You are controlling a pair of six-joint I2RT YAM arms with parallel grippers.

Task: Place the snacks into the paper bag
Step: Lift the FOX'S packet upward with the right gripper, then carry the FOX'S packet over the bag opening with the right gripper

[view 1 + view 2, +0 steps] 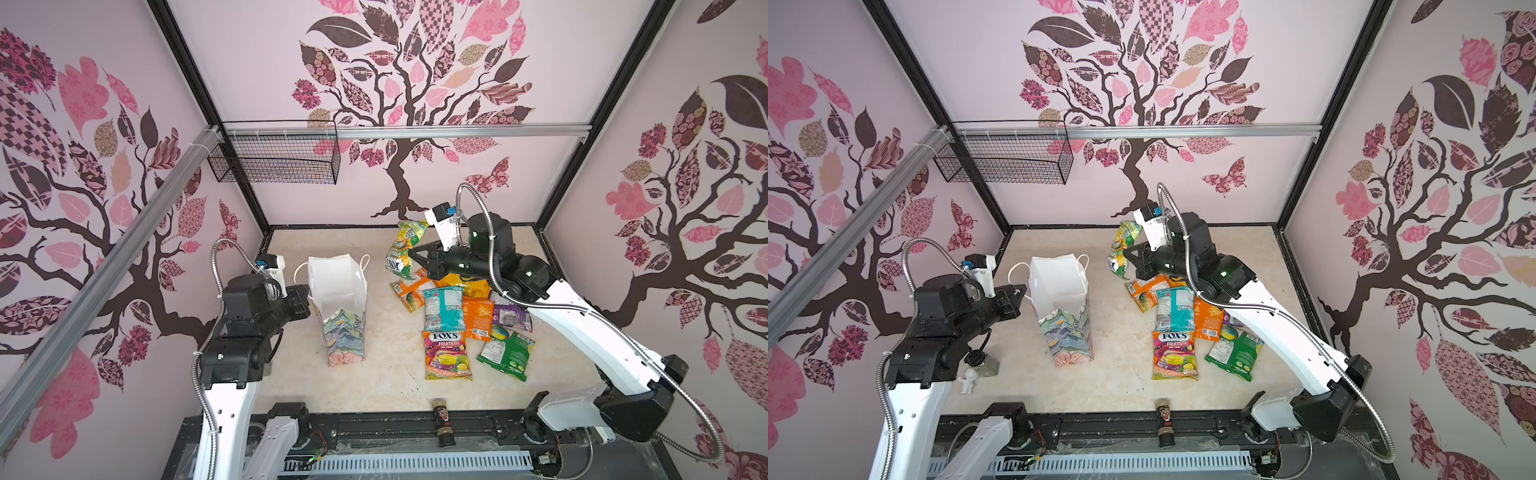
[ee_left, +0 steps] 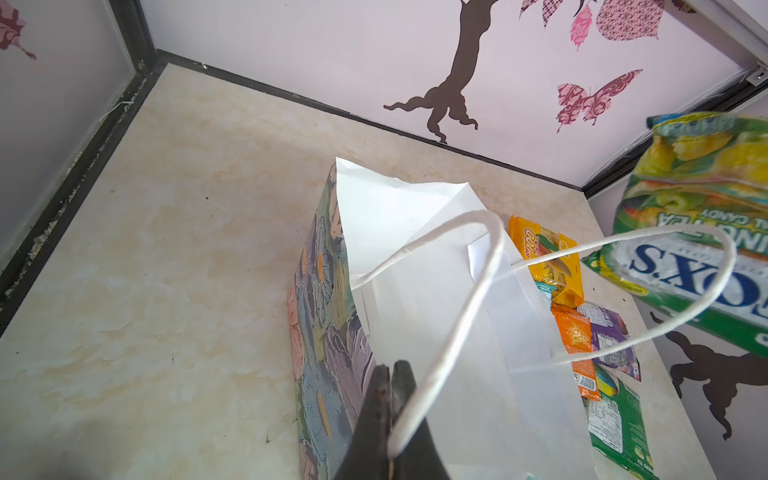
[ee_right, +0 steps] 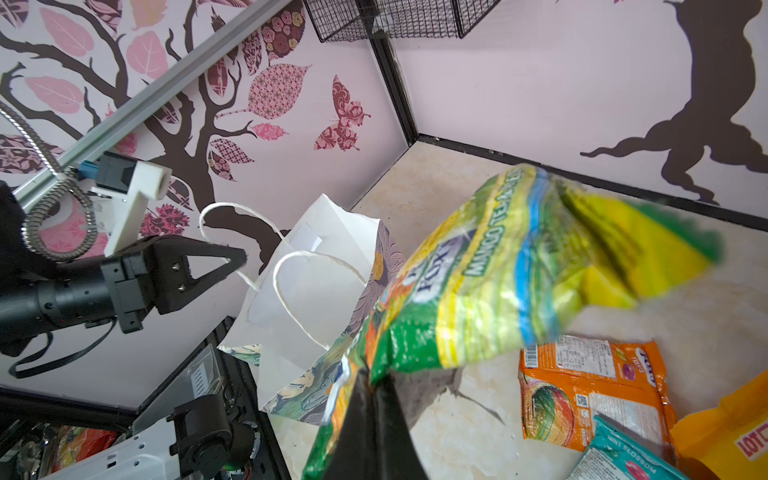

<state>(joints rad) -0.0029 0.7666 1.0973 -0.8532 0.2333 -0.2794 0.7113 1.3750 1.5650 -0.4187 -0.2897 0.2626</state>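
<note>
Tabletop (image 1: 1121, 374): bottle (image 1: 1165, 419) nr front edge; figurine (image 1: 968, 380), prob., left of paper bag (image 1: 1067, 332).

A black wire basket (image 1: 274, 160) hung from a metal rail (image 1: 415, 132) on the back wall, high above the pale marbled bench (image 1: 374, 374). A small dark bottle (image 1: 442, 422) lay at the bench's front edge. Near the front left corner, a little white figurine (image 1: 968, 380) stood just beside a small dark-lidded jar (image 1: 984, 363). A brown tree sticker (image 1: 401, 187) and a butterfly sticker (image 1: 492, 179) decorated the wall.
</note>
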